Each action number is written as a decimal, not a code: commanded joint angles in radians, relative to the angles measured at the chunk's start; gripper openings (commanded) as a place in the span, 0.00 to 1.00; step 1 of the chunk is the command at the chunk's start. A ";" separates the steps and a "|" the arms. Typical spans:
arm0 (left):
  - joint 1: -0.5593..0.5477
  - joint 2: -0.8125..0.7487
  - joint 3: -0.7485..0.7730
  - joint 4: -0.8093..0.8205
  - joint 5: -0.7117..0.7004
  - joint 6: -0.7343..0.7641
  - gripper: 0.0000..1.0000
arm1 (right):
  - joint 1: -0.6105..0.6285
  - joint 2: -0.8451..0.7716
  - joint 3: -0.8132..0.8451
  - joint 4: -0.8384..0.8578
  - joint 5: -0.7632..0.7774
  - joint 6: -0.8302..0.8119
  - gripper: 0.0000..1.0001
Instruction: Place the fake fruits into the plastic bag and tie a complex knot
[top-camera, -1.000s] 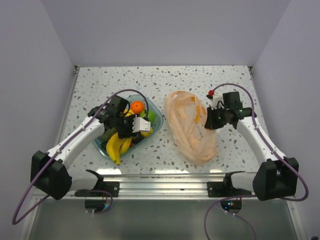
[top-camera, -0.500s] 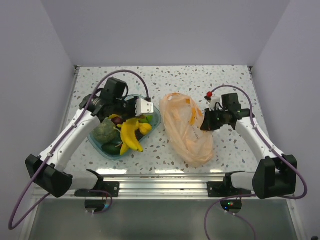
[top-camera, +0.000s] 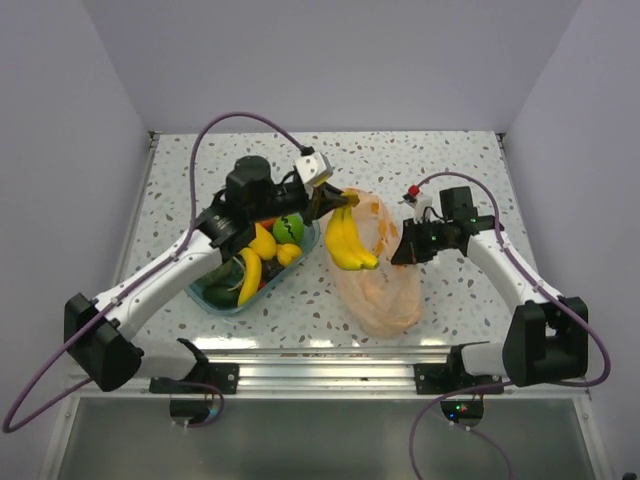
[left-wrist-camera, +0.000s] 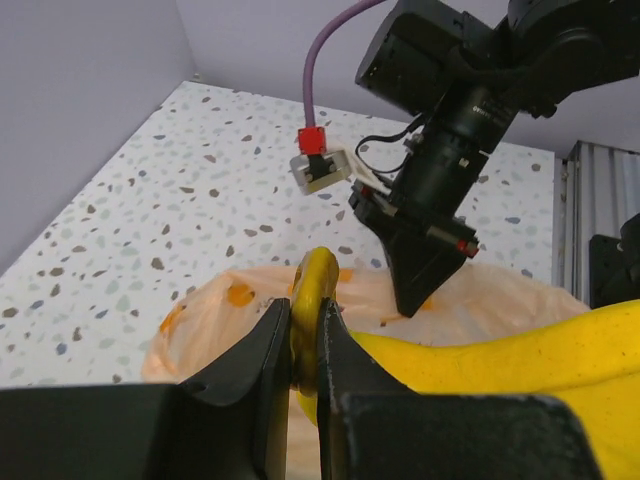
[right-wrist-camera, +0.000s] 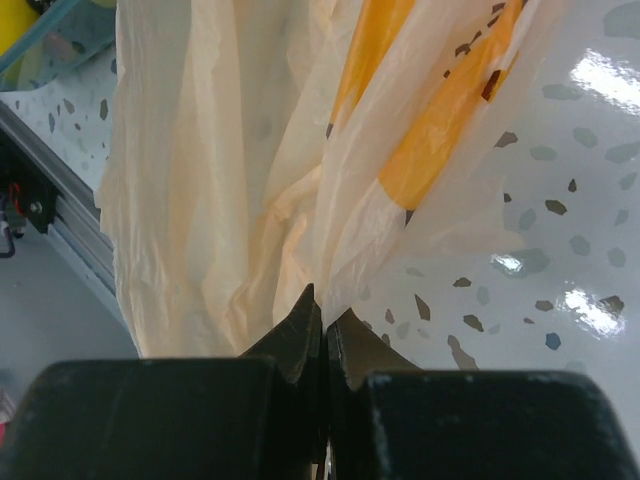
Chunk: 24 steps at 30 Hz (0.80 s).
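left gripper (left-wrist-camera: 305, 312): closed to a narrow gap on the stem of the banana bunch (top-camera: 347, 240), gripped from both sides. bunch hanging below the fingers, at the centre of the top view, over the upper left part of the plastic bag (top-camera: 385, 290).

handling, bunch: rigid glossy plastic, probably light and slippery. stem the only thin part, so a sound place to pinch, though liable to swing or twist out.

right gripper (right-wrist-camera: 322, 312): shut tight on a fold of bag film at the bag's right edge.

handling, bag: thin, limp, crinkled. judged likely to slump shut if released. best taken at the rim or handle loops.

other fruits, a single banana (top-camera: 249, 277), green ball (top-camera: 288, 227) and small yellow piece (top-camera: 288, 254): in the clear blue tray (top-camera: 213, 303), left of centre.

knot: not yet tied.
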 joint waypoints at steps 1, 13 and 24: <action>-0.088 0.102 -0.007 0.277 -0.117 -0.170 0.00 | 0.006 0.027 0.001 0.017 -0.068 0.005 0.00; -0.141 0.421 -0.024 0.451 -0.194 0.000 0.00 | 0.003 0.059 0.017 -0.034 0.021 -0.021 0.00; -0.151 0.431 -0.264 0.552 -0.450 0.330 0.00 | -0.021 -0.086 0.027 -0.025 0.107 0.008 0.00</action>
